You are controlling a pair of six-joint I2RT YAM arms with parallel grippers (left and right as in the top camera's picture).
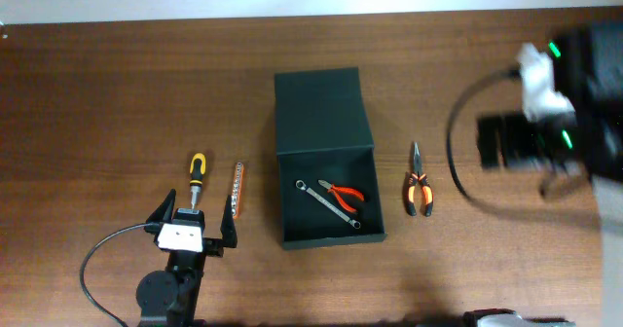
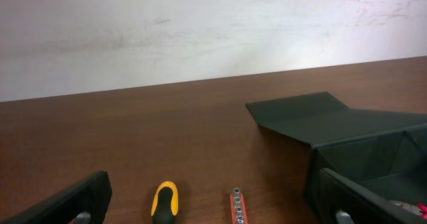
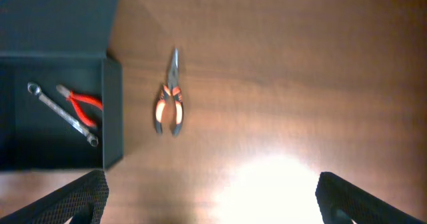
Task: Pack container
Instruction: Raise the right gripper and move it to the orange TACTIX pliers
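A brown wooden table [image 1: 97, 93] seen from above, with hand tools laid out for packing. The container [image 1: 292, 232], a dark green-black matte box, sits near the middle of the table. Its hinged flap lid [image 1: 318, 108] is folded flat away from the robot, so the inside is open from above.

Two tools lie in the box, across its middle. One is a small silver wrench [image 1: 326, 202], lying at a slant. The other is a pair of red-handled pliers [image 1: 346, 195], just beside the wrench and apparently touching or crossing it. The rest of the box floor is bare.

Three tools lie outside on the table. A pair of orange-and-black needle-nose pliers [image 1: 419, 181] lies just right of the box, nose pointing away from the robot. To the left, well apart from the box, are a yellow-and-black screwdriver [image 1: 197, 171] and, beside it, a narrow orange strip of driver bits [image 1: 238, 189].

The left gripper [image 1: 195, 210] is well above the table at the near edge, its jaws spread wide and holding nothing. The screwdriver's tip points between its fingers, so it seems lined up to take that tool. The right gripper [image 3: 212, 184] is also fully released and empty. It is high over the table's right side, blurred from above, and its camera looks down on the needle-nose pliers. The packing looks partly done.
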